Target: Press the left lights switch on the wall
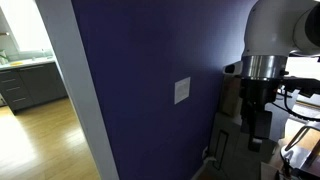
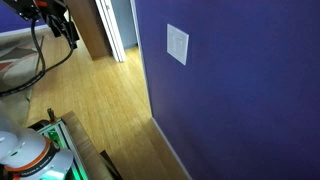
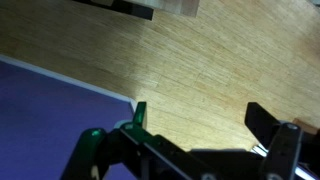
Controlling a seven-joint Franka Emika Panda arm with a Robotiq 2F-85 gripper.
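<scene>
Gripper (image 3: 200, 118) jaws apart, nothing between them. Wood floor (image 3: 210, 60) fills the wrist view behind it, with the wall (image 3: 50, 110) at lower left. In an exterior view the arm (image 1: 272, 45) hangs clear of the wall. Left lights switch (image 1: 179, 92) sits mid-wall on the white plate (image 2: 177, 44), right of the white edge trim (image 1: 75, 90); untouched.

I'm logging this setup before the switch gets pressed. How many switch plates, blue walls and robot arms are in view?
Switch plate: 1
Blue wall: 2
Robot arm: 1
Total: 4
</scene>
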